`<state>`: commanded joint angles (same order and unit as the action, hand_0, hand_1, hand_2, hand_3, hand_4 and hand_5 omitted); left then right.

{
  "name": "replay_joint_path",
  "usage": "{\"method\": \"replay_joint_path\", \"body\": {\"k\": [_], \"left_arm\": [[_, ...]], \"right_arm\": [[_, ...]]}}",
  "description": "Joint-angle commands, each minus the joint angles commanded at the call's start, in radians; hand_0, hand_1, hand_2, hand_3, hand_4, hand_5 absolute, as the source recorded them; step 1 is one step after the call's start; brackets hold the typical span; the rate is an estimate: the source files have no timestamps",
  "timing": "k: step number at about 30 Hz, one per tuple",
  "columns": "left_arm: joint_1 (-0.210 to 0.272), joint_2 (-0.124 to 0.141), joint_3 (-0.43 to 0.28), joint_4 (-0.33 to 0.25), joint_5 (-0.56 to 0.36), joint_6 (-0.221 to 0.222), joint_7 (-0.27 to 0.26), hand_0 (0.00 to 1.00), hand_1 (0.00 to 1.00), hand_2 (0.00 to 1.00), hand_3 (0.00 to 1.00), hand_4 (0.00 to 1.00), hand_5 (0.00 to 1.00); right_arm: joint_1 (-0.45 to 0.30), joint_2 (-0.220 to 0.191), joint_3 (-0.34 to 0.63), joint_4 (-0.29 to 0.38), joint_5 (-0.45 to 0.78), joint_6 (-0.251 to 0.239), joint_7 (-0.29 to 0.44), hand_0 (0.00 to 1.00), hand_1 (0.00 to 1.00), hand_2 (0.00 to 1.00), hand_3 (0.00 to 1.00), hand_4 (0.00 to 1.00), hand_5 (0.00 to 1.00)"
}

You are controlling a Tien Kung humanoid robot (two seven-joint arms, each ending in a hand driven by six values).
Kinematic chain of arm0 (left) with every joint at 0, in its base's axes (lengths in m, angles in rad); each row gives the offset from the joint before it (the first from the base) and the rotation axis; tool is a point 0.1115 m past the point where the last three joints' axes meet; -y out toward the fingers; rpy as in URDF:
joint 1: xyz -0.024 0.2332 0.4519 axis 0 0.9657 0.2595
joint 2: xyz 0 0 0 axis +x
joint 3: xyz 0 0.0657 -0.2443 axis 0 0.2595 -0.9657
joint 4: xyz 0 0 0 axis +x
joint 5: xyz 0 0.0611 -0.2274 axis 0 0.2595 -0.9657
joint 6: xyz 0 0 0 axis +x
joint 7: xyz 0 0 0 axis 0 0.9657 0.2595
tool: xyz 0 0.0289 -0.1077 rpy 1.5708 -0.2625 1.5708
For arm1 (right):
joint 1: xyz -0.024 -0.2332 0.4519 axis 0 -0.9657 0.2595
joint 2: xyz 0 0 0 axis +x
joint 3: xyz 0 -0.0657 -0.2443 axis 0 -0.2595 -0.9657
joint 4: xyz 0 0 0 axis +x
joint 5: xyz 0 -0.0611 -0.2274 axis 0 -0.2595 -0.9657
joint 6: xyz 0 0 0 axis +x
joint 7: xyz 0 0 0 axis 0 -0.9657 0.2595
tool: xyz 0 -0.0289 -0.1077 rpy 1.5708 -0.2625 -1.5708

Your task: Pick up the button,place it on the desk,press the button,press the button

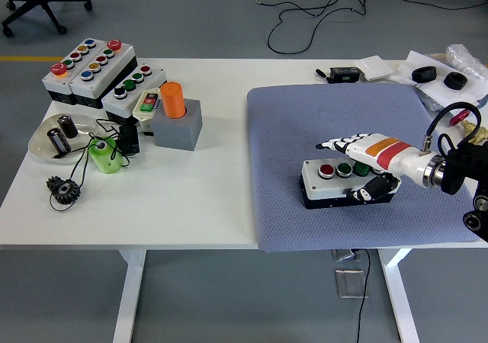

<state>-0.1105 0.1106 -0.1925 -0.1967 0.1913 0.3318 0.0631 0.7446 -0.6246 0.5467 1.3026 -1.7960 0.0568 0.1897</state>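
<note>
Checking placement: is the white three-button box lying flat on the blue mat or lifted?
Flat: the white three-button box rests on the blue mat, buttons up, right hand over it.

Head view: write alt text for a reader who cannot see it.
The robot's right hand reaches from the right over a white button box with one red and two green buttons, fingers extended above it, on a blue-grey mat. At the white table's left sit more button boxes, an orange cylinder in a grey block and a gear.
</note>
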Motion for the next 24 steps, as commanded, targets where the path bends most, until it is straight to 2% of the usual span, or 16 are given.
{"method": "replay_joint_path", "body": {"k": [5,8,10,11,14,16,17,19,22,23,24], "left_arm": [[-0.002,0.000,-0.001,0.000,0.001,0.000,0.000,0.602,0.541,0.504,0.455,0.279,0.984],[-0.002,0.000,-0.002,0.000,0.002,0.000,0.000,0.602,0.541,0.504,0.455,0.279,0.984],[-0.002,0.000,-0.003,0.000,0.002,0.000,0.000,0.602,0.541,0.504,0.455,0.279,0.984],[-0.001,0.000,-0.003,0.000,0.002,0.000,0.000,0.602,0.541,0.503,0.455,0.280,0.984],[-0.001,0.000,-0.003,0.000,0.001,0.000,0.000,0.602,0.541,0.503,0.455,0.280,0.984],[-0.001,0.000,-0.003,0.000,0.001,0.000,-0.001,0.602,0.541,0.503,0.455,0.280,0.984],[-0.001,0.000,-0.003,0.000,0.001,0.000,-0.001,0.602,0.541,0.503,0.455,0.279,0.984],[-0.001,0.000,-0.003,0.000,0.001,0.000,-0.001,0.602,0.541,0.503,0.455,0.279,0.984],[-0.001,0.001,-0.002,0.000,0.001,-0.001,0.000,0.602,0.541,0.503,0.455,0.279,0.984],[-0.001,0.001,-0.002,0.000,0.002,-0.001,0.000,0.602,0.541,0.502,0.454,0.279,0.984],[-0.001,0.001,-0.002,0.000,0.002,-0.001,0.000,0.602,0.541,0.502,0.454,0.279,0.984]], "right_arm": [[-0.020,-0.027,0.050,0.070,0.033,0.004,-0.005,0.916,0.881,0.975,0.998,0.852,0.077],[-0.041,-0.045,0.091,0.115,0.047,-0.026,-0.024,0.916,0.881,0.975,0.998,0.852,0.077],[-0.063,-0.060,0.130,0.151,0.047,-0.067,-0.058,0.916,0.881,0.975,0.998,0.852,0.077],[-0.071,-0.065,0.143,0.163,0.046,-0.089,-0.075,0.811,0.739,0.813,0.966,0.731,0.051],[-0.100,-0.083,0.185,0.200,0.052,-0.167,-0.128,0.811,0.739,0.813,0.966,0.731,0.051],[-0.124,-0.098,0.215,0.232,0.081,-0.239,-0.181,0.811,0.739,0.813,0.966,0.731,0.051],[-0.132,-0.105,0.224,0.243,0.109,-0.253,-0.199,0.268,0.029,0.192,0.759,0.405,0.002],[-0.144,-0.122,0.228,0.264,0.169,-0.249,-0.237,0.268,0.029,0.192,0.759,0.405,0.002],[-0.151,-0.140,0.188,0.294,0.190,-0.249,-0.279,0.268,0.029,0.192,0.759,0.405,0.002],[-0.152,-0.142,0.183,0.297,0.192,-0.248,-0.283,0.229,0.002,0.132,0.715,0.475,0.002],[-0.152,-0.143,0.181,0.299,0.193,-0.247,-0.285,0.229,0.002,0.132,0.715,0.475,0.002]]}}
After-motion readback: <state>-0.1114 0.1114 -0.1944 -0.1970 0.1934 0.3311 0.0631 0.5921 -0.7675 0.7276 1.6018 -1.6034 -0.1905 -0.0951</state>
